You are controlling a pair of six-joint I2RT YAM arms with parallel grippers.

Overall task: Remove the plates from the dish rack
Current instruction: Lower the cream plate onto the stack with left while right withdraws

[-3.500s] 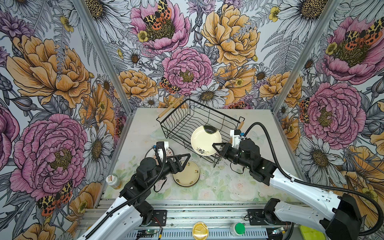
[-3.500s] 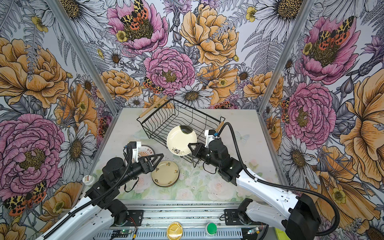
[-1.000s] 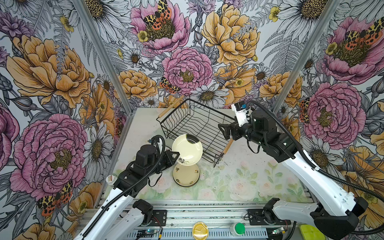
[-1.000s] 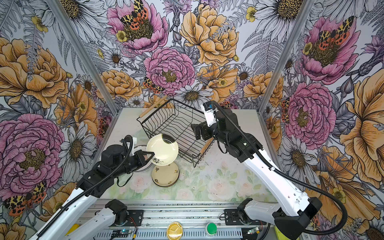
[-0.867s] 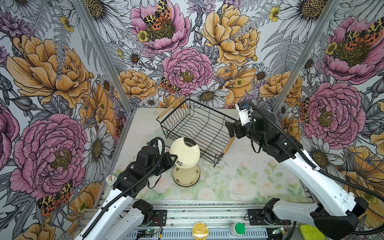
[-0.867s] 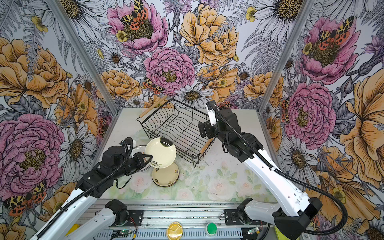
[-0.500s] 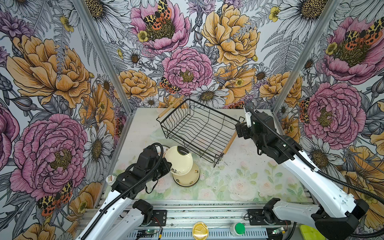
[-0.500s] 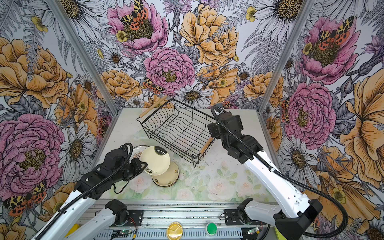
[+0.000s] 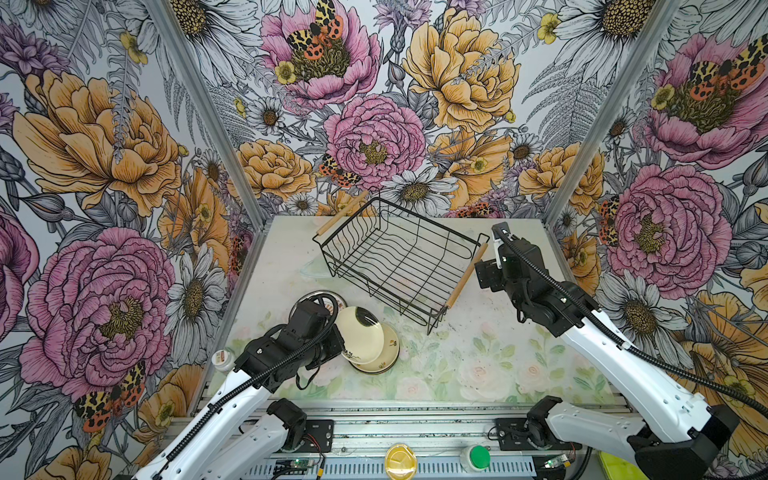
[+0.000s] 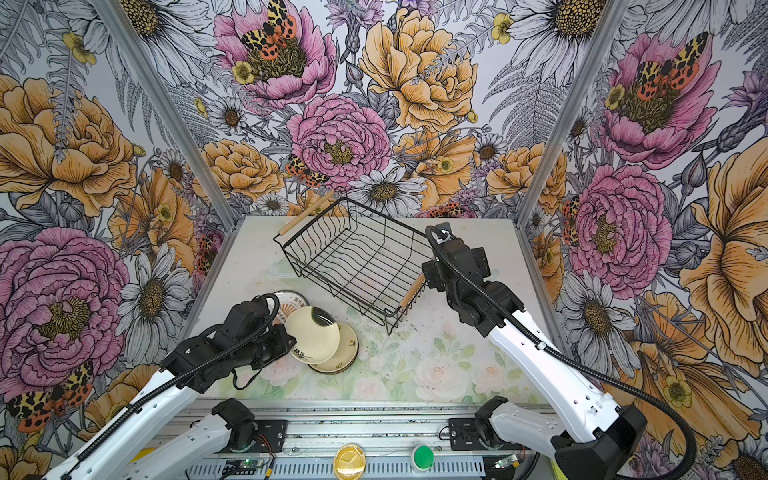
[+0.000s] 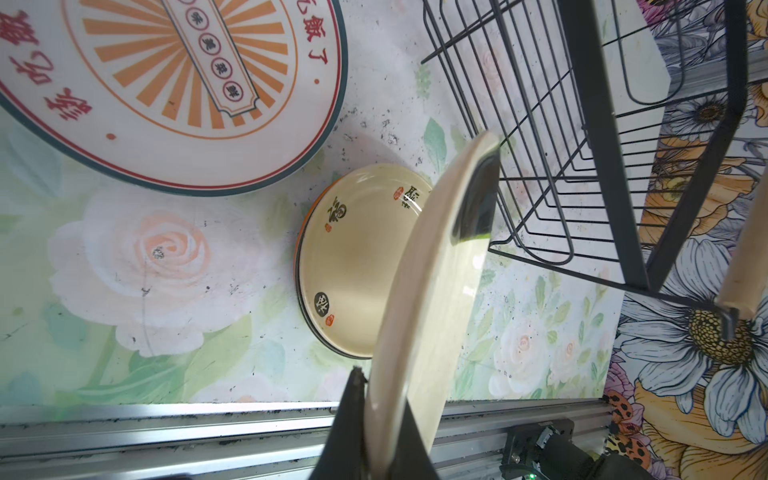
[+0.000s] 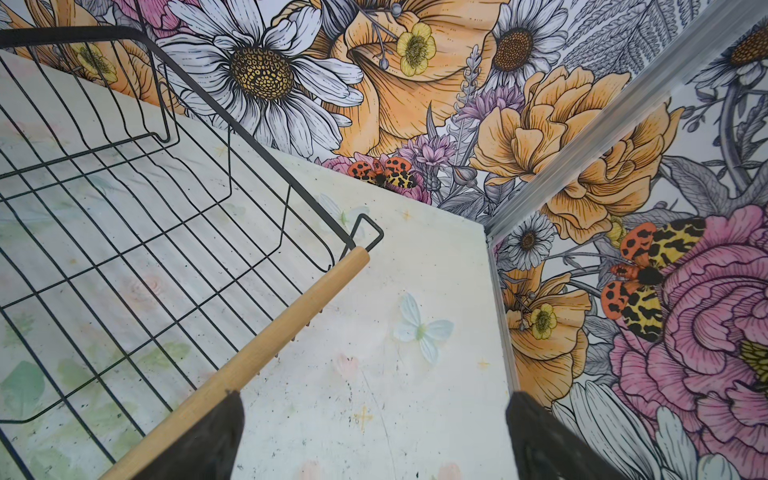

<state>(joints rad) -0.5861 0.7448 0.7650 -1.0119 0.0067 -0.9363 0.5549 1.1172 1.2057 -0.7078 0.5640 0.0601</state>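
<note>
The black wire dish rack (image 9: 399,266) (image 10: 353,266) stands at the back of the table with no plates in it. My left gripper (image 11: 382,399) is shut on the rim of a cream plate with a black patch (image 9: 359,334) (image 10: 311,334). The plate hangs tilted over a short stack of cream plates (image 9: 388,353) (image 11: 353,257). A larger plate with orange rays (image 10: 291,305) (image 11: 166,83) lies flat beside the stack. My right gripper (image 12: 374,415) (image 9: 486,276) is open and holds nothing, just right of the rack's wooden handle (image 12: 257,353).
Flowered walls close the table in at the back and on both sides. A small jar (image 9: 221,358) stands at the table's left edge. A metal rail with a green button (image 9: 475,456) runs along the front. The rack's front corner (image 11: 582,124) is close to the held plate.
My left gripper has brought the cream plate down and to the left, over the stack. The right arm has drawn back from above the rack to its right side, now open.
</note>
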